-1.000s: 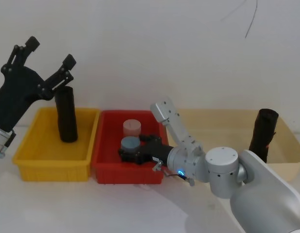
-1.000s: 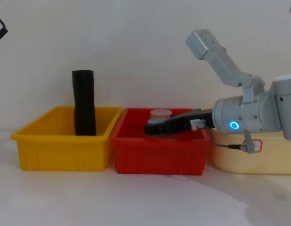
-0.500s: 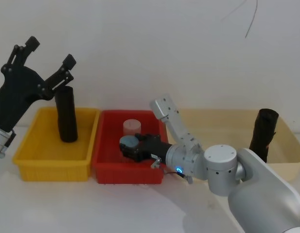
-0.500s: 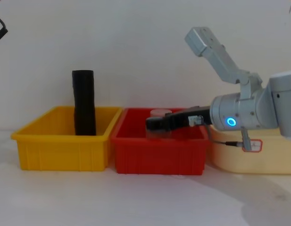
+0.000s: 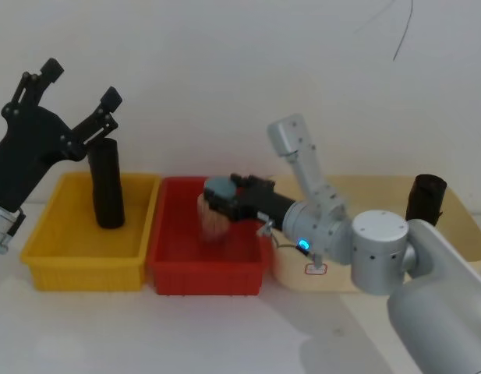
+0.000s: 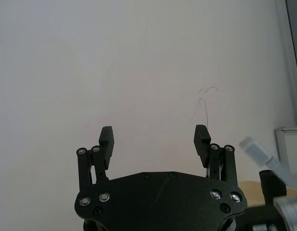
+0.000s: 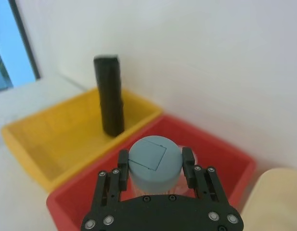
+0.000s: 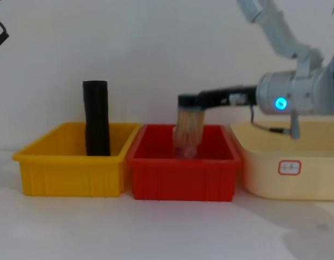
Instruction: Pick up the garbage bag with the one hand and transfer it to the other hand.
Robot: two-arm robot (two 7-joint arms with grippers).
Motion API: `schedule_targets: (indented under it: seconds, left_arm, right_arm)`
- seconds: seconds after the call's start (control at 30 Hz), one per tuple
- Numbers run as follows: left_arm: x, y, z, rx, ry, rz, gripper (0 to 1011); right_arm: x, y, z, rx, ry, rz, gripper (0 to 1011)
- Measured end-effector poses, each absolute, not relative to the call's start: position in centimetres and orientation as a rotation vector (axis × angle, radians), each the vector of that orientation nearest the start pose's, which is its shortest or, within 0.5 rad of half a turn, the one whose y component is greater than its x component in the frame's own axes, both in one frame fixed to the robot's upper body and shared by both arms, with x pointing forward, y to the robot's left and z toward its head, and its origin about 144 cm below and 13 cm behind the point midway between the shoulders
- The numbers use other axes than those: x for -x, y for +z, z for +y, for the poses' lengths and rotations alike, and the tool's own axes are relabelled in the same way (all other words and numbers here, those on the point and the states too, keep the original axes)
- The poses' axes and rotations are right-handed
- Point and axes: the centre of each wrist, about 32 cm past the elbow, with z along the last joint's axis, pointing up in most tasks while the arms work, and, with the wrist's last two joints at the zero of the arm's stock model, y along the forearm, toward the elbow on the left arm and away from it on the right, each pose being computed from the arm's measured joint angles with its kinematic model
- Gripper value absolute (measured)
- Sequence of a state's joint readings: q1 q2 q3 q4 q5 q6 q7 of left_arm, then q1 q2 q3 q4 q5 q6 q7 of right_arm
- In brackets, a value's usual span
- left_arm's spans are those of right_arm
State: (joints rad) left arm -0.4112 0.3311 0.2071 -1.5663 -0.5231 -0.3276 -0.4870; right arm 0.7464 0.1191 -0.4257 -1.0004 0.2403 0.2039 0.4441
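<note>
Garbage bag (image 5: 106,184) is standing upright as a black roll in the yellow bin (image 5: 84,266), near that bin's back wall, touched by neither gripper. The right gripper (image 5: 224,199) is reaching in from the right above the red bin (image 5: 205,276), its fingers (image 7: 122,168) clamped on a grey-blue capped jar (image 7: 154,158) and holding it clear of the bin floor. Beside the red bin, a cream tub (image 8: 288,169) is sitting on the right, with a second black roll (image 5: 426,199) standing at its far end. Nearer the robot on the left, the left gripper (image 5: 68,93) is held raised in front of the yellow bin with its fingers (image 6: 106,139) spread wide apart, gripping nothing.
</note>
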Motion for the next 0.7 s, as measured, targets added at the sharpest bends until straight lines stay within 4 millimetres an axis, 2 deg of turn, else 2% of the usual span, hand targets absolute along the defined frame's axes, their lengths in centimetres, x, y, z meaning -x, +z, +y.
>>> schedule_targets:
  seconds: [0.17,0.4,0.57,0.7]
  left_arm:
    - [-54.7,129.2,26.2,0.506,0.844,-0.470,1002]
    - [-54.7,129.2,26.2,0.507,0.844,-0.470,1001]
    - [-54.7,129.2,26.2,0.507,0.844,-0.470,1001]
    - [-54.7,129.2,26.2,0.506,0.844,-0.470,1002]
  right_arm:
    - [-63.5,127.3,-18.8,0.108,-0.901,-0.034,645]
    - [-62.9,128.3,-21.7,0.060,-0.978,-0.055,645]
    - [-62.4,127.9,-23.3,0.058,-1.024,-0.050,645]
    - [-61.8,126.8,-24.5,0.073,-1.065,-0.028,646]
